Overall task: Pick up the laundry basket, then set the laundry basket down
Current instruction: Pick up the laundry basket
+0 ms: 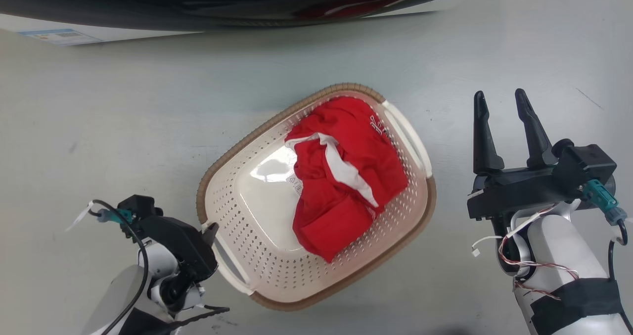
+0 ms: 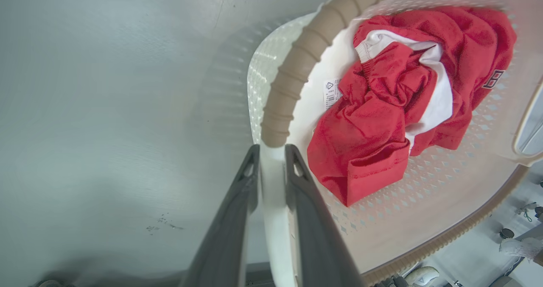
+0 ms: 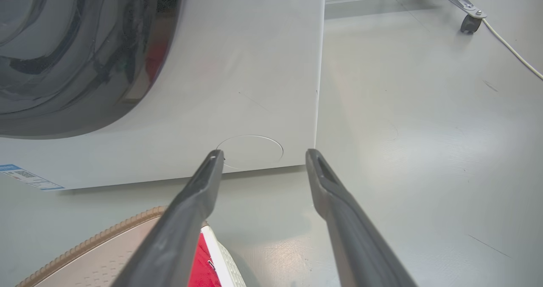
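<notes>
The laundry basket (image 1: 237, 147) is cream-white with a brown woven-look rim and lies on the grey floor in the middle of the head view, holding a crumpled red and white garment (image 1: 346, 176). My left gripper (image 1: 212, 236) is at the basket's near-left end. In the left wrist view this gripper (image 2: 271, 151) is shut on the white loop handle (image 2: 275, 210), beside the rim (image 2: 297, 66). I cannot tell whether the basket is off the floor. My right gripper (image 1: 499, 102) stands open to the right of the basket, apart from it, and its fingers (image 3: 263, 154) hold nothing.
A washing machine (image 3: 237, 66) with a dark round door (image 1: 198, 3) stands just beyond the basket. A caster wheel (image 3: 468, 22) and a pale cable (image 3: 513, 51) lie on the floor far to the right. Bare grey floor (image 1: 99, 127) surrounds the basket.
</notes>
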You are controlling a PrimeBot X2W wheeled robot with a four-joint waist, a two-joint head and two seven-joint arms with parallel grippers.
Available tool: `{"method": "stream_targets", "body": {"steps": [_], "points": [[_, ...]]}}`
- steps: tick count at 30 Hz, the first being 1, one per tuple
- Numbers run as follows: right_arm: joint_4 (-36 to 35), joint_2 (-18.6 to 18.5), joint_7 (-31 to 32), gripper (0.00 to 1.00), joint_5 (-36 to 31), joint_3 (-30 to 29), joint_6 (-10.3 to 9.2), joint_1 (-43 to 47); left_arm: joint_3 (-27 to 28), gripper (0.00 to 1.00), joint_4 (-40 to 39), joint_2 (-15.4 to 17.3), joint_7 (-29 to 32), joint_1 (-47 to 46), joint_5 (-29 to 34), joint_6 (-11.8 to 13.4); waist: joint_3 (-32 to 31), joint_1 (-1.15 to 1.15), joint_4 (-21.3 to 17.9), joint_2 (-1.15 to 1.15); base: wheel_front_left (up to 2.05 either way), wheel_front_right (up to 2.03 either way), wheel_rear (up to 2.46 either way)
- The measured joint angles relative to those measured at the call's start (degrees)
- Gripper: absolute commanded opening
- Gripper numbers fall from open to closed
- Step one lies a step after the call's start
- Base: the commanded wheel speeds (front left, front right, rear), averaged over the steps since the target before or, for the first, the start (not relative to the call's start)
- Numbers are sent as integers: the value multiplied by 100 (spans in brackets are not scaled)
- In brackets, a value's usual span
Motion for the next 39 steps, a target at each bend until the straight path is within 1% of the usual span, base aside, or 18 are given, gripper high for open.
{"method": "stream_targets", "body": {"steps": [12,22,26,34,39], "points": [[82,40,0,100,7,-82,16,-3,-167,0,208,88,-52,-202,85,-3,-12,1,-5,0,0,0,0],[157,80,0,100,7,-112,67,-12,-308,0,289,508,-102,-511,290,-4,-60,0,28,1,0,0,0],[178,104,0,100,8,-124,75,-12,-386,0,298,549,-102,-634,437,-8,-76,0,22,1,0,0,0],[208,123,0,100,7,-135,116,-12,-586,0,341,604,-99,-796,543,-49,-79,1,-18,1,0,0,0],[225,130,0,100,7,-159,125,-12,-813,0,383,667,-92,-856,692,-49,-67,0,-56,0,0,0,0]]}}
